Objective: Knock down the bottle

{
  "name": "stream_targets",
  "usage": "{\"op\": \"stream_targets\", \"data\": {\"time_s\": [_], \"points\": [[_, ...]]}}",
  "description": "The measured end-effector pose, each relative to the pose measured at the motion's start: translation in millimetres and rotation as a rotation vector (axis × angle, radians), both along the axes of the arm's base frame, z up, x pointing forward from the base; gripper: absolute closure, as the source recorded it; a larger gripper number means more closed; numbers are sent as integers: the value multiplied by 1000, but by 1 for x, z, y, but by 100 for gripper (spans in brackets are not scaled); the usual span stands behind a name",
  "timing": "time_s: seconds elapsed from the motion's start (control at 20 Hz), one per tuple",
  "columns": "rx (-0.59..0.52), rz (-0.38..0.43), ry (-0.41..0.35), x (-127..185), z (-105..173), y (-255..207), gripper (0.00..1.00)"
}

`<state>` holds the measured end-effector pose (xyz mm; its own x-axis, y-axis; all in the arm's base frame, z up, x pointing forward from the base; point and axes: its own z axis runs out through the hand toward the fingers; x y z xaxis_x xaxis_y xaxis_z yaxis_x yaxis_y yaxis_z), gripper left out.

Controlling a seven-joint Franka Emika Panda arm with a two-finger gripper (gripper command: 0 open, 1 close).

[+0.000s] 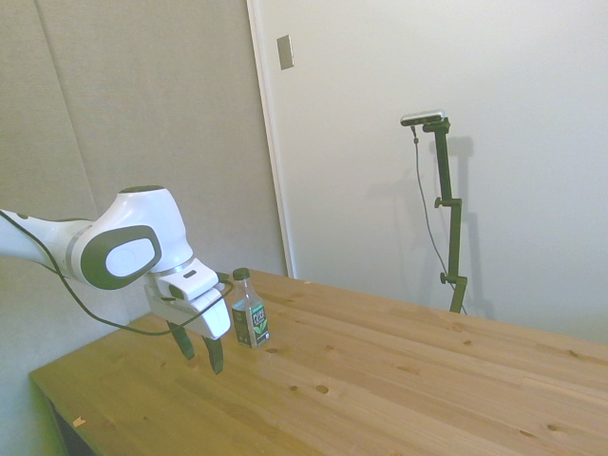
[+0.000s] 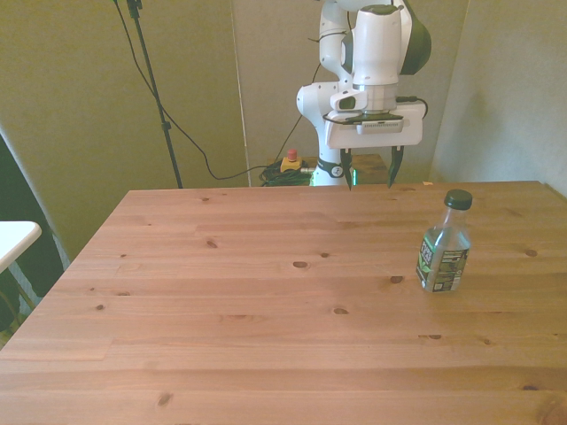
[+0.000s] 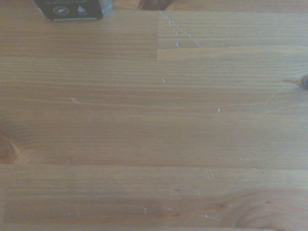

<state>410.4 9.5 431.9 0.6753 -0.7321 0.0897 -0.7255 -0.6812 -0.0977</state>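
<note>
in the side view, the white arm (image 1: 114,249) is seen reaching in low over the wooden table (image 1: 399,380), and the gripper (image 1: 198,353) is pointed down with its 2 dark fingers spread apart and nothing held between them; the fingertips are hung just above the wood. the bottle (image 1: 250,310) is stood upright just beside the gripper, apart from it, a small clear bottle with a dark cap and a green label. in the front view, the gripper (image 2: 370,177) is shown near the table's far edge, its fingers parted and empty, while the bottle (image 2: 444,243) is placed upright toward the front view's right, nearer the camera than the gripper and clearly apart from it; bare table (image 2: 221,292) is spread over the front view's left. in the wrist view, mostly wood grain of the table (image 3: 154,134) is seen, with knots and a few pale flecks, and only the lower part of the bottle (image 3: 72,9) with its dark label is caught at the edge of the frame
</note>
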Motion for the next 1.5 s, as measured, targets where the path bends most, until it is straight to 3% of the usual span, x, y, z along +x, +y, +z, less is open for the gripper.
{"op": "stream_targets", "data": {"time_s": [0.15,0.2,0.7,1.5], "points": [[2,-5,-12,4,2,2,0],[3,-10,-27,9,6,6,100],[4,-58,-90,78,33,74,100],[-20,-137,-153,128,54,101,100]]}}
